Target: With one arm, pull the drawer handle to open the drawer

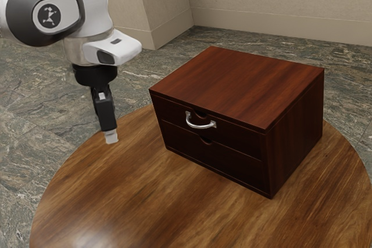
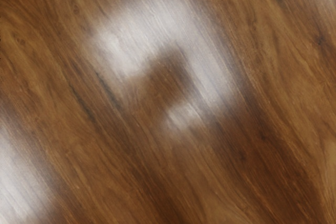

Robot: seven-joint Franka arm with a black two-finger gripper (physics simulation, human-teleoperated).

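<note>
Approaching step: gripper [image 1: 110, 137] hangs over the table [image 1: 145, 201], holding nothing, well apart from the drawer handle [image 1: 200, 122].
Handle sits on the upper drawer [image 1: 232, 127] of the dark cabinet [image 1: 238, 79], off toward the exterior view's right. Upper and lower drawer [image 1: 218, 156] both look flush and shut, contents hidden. Gripper seen edge-on: cannot tell whether spread or together. Next, as I judge it: cross to the handle, face the drawer front, grip the metal bar, pull straight out.
</note>
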